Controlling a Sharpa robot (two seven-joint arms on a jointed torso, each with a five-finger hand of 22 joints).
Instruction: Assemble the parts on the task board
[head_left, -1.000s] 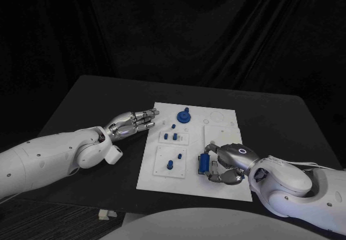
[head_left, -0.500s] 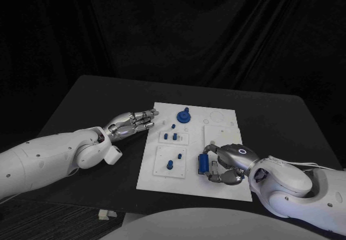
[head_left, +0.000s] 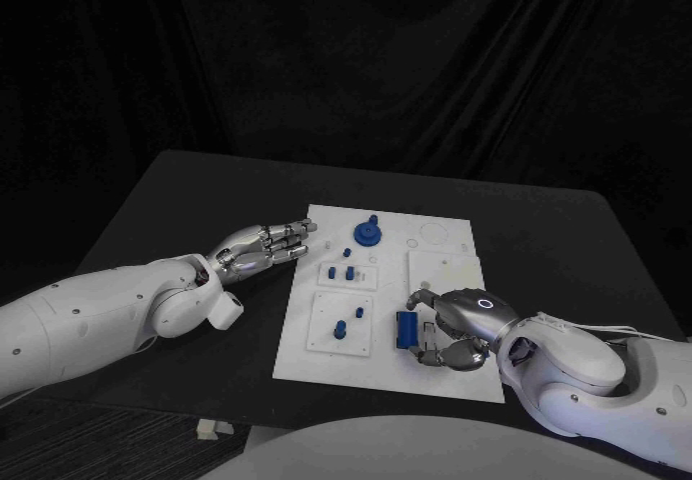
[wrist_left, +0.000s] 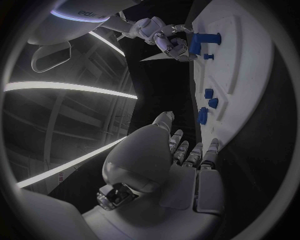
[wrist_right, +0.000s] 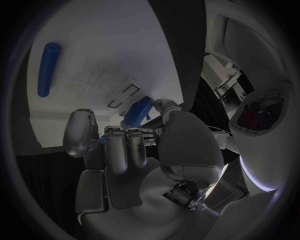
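Since a second ago our right hand (head_left: 450, 333) has barely shifted, fingers partly open beside the blue cylinder (head_left: 408, 328); our left wrist view shows its length. Left hand (head_left: 264, 247) fingers loosely together, empty.

Dim scene against black drapes; the white board (head_left: 387, 290) is brightest. Wrist views bend straight edges, darken at the rim, and show bright light strips overhead
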